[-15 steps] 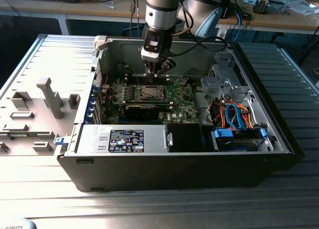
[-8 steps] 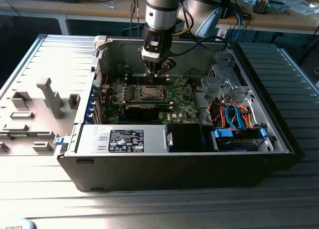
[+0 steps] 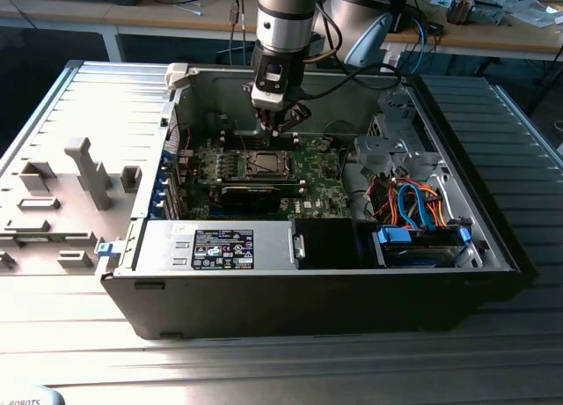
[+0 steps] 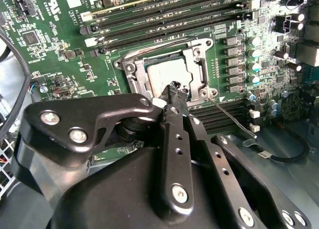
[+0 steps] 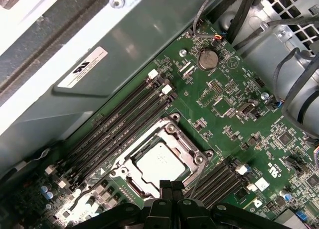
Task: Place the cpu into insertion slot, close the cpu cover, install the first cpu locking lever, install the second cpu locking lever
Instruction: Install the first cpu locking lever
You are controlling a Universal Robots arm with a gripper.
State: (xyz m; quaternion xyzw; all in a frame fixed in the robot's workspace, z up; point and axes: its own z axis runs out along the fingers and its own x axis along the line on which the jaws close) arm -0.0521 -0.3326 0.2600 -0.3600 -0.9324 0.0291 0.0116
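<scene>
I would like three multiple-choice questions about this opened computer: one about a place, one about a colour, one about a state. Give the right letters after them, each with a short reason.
1. Where does the chip lie?
A. on the grey table outside the case
B. on the board, inside the metal cover
C. on top of the blue drive

2. What colour is the board?
A. red
B. white
C. green

3. How does the metal cover stand?
A. flat, framing the chip
B. upright, away from the chip
C. taken off and laid on the table

Answers:
1 B, the chip's silver top shows through the cover's window in the first wrist view.
2 C, the surface between the parts is green in both wrist views.
3 A, its rim lies level around the chip.
</scene>
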